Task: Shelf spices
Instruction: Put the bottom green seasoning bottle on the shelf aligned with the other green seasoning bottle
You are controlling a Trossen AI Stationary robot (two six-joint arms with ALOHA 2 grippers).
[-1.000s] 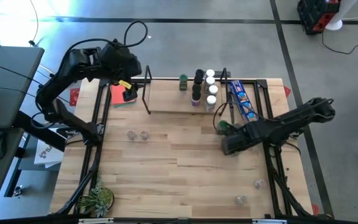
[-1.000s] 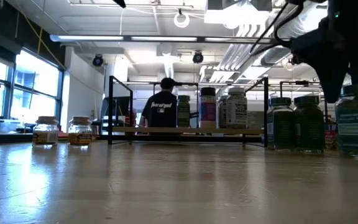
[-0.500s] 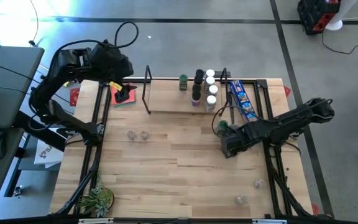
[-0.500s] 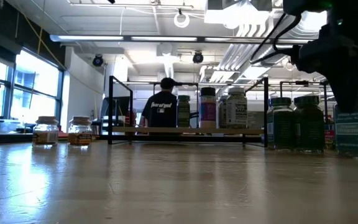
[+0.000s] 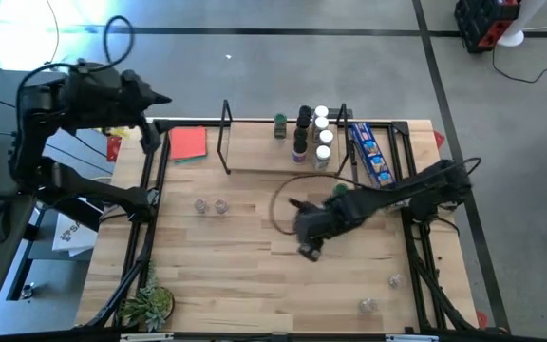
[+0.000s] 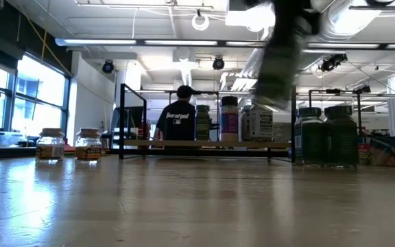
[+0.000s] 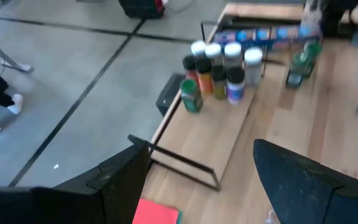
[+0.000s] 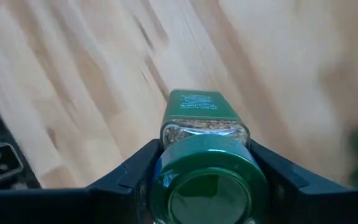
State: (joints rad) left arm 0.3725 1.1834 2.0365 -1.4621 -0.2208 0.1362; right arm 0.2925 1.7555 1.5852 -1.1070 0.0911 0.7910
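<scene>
Green-lidded jar (image 8: 205,171) is clamped in your right pincer (image 8: 207,177) above the tabletop (image 5: 254,256); carry it to the shelf (image 5: 273,160); left pincer (image 7: 197,186) apart, still moving

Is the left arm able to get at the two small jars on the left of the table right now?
Probably yes: the left gripper hangs open past the table's back left corner, and nothing stands between it and the two jars.

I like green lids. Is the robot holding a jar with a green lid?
Yes, the right hand grips a jar with a green lid between its two fingers.
</scene>
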